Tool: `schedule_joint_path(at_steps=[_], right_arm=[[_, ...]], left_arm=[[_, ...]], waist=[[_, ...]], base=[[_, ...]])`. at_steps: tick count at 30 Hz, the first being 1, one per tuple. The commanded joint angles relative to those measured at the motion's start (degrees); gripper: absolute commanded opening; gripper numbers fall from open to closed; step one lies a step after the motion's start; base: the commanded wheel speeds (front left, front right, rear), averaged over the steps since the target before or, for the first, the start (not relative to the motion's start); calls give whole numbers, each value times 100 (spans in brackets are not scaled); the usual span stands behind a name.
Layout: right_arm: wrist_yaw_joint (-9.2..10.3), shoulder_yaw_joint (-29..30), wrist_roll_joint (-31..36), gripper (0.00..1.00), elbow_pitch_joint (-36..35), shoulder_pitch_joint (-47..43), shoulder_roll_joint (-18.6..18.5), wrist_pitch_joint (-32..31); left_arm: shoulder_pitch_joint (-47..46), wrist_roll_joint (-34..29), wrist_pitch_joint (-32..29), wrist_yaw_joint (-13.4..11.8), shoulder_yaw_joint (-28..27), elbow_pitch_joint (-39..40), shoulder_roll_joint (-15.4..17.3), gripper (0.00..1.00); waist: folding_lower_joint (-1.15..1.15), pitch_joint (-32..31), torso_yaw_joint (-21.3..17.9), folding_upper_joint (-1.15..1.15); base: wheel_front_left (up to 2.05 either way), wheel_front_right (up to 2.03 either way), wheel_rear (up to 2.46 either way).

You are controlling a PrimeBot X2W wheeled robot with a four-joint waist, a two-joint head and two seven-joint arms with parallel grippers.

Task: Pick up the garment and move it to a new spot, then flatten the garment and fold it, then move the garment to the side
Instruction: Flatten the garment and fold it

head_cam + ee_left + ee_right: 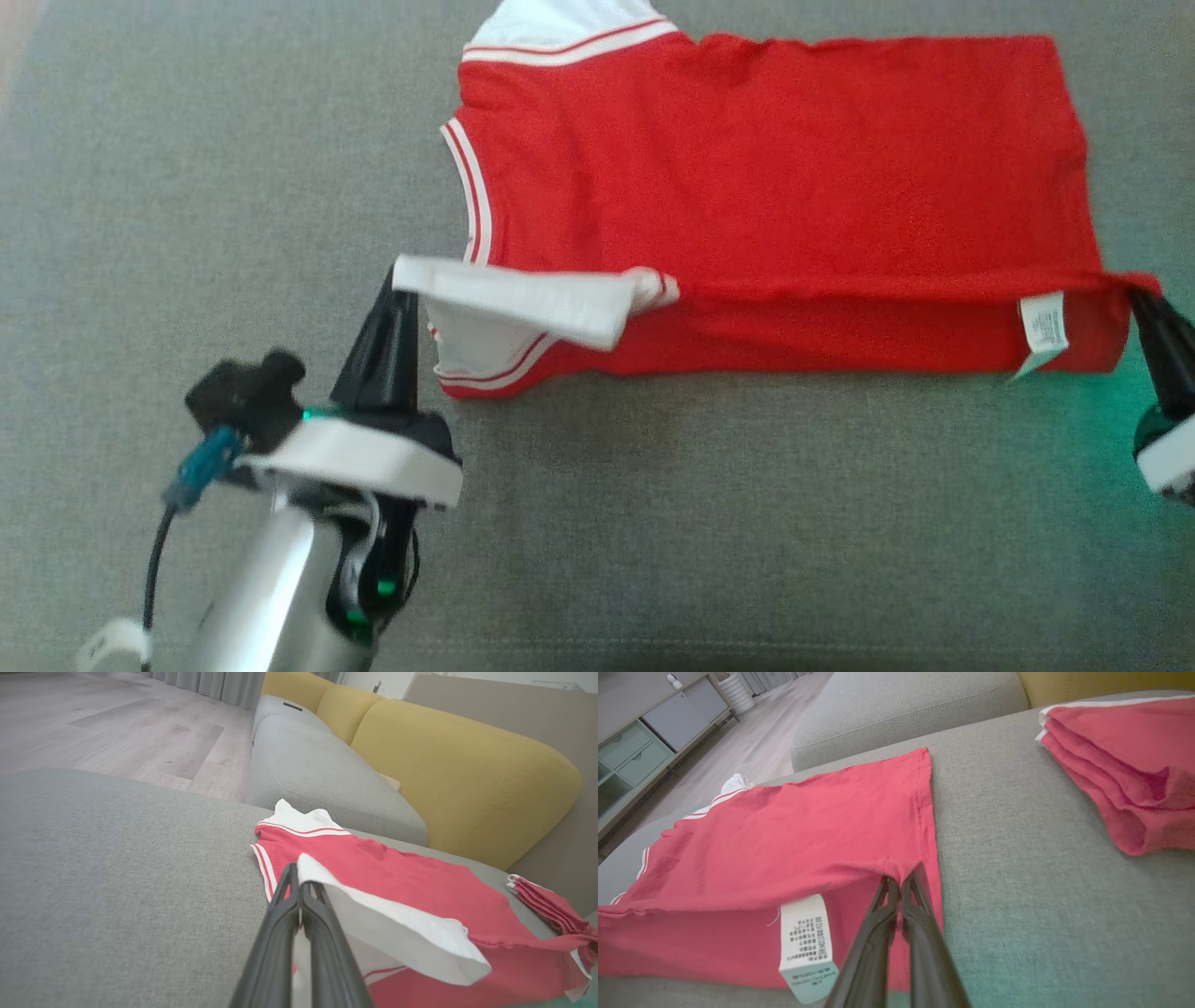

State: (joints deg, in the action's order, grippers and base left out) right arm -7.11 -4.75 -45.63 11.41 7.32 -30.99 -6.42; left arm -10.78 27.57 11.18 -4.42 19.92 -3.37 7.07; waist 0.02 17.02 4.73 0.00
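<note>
A red garment [775, 177] with white striped trim lies spread on the grey cushion, its near edge lifted and partly folded over. My left gripper [400, 285] is shut on the white sleeve [523, 299] at the garment's left near corner; the left wrist view shows the sleeve [397, 924] pinched at that gripper's tips [299, 882]. My right gripper [1141, 303] is shut on the red hem corner at the right, and that same pinch [899, 882] appears in the right wrist view, where a white care label [805, 945] hangs from the raised edge.
A second folded red garment [1125, 779] lies on the cushion to the right of the one I hold. Yellow sofa backrests [458, 765] rise behind the seat, and wooden floor [117, 728] lies past the cushion's far edge. A cabinet [640, 746] stands across the room.
</note>
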Motion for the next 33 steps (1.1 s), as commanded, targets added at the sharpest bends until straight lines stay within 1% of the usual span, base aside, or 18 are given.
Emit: schedule_joint_path(at_steps=[1, 6, 10, 11, 12, 13, 17, 21, 24, 28, 33], right_arm=[[-37, -12, 54, 0, -177, 106, -121, -28], [-37, -119, 175, 0, -119, 486, -56, -116], [-37, -208, 228, 0, -41, 718, -15, -37], [-37, -224, 250, 24, -21, 763, -9, 17], [-37, -227, 282, 85, 11, 802, 1, 78], [-37, -223, 322, 100, 43, 838, 16, 151], [-37, -221, 297, 100, 93, 914, 159, 426], [-37, -97, 243, 100, 171, 852, 326, 721], [-37, -27, 167, 100, 232, 750, 494, 883], [-37, 29, 81, 100, 316, 575, 623, 1027], [-37, 49, 49, 100, 350, 470, 682, 1095]], left_arm=[[-279, -35, 23, 39, -163, 83, 27, 0], [-839, -117, 95, 98, -154, -383, -8, 0], [-1138, -131, 197, 136, -211, -678, -37, 0], [-1189, -131, 223, 149, -223, -746, -48, 25], [-1232, -157, 247, 142, -235, -817, -50, 56], [-1271, -200, 272, 113, -255, -878, -49, 100], [-1225, -325, 344, 22, -336, -952, -65, 100], [-822, -423, 373, -66, -419, -992, -76, 100], [-418, -416, 378, -90, -491, -981, -140, 100], [31, -492, 380, -117, -508, -1024, -234, 100], [148, -533, 381, -81, -455, -1281, -291, 100]], waist=[[-2, 125, -14, 0], [-2, 309, -75, 0], [-2, 402, -129, 0], [-2, 419, -141, 0], [-2, 434, -151, 0], [-2, 446, -162, 0], [-2, 430, -206, 0], [-2, 334, -247, 0], [-2, 274, -277, 0], [-2, 231, -284, 0], [-2, 222, -322, 0]], base=[[0, 0, 0], [0, 0, 0], [0, 0, 0], [0, 0, 0], [0, 0, 0], [0, 0, 0], [0, 0, 0], [0, 0, 0], [0, 0, 0], [0, 0, 0], [0, 0, 0]])
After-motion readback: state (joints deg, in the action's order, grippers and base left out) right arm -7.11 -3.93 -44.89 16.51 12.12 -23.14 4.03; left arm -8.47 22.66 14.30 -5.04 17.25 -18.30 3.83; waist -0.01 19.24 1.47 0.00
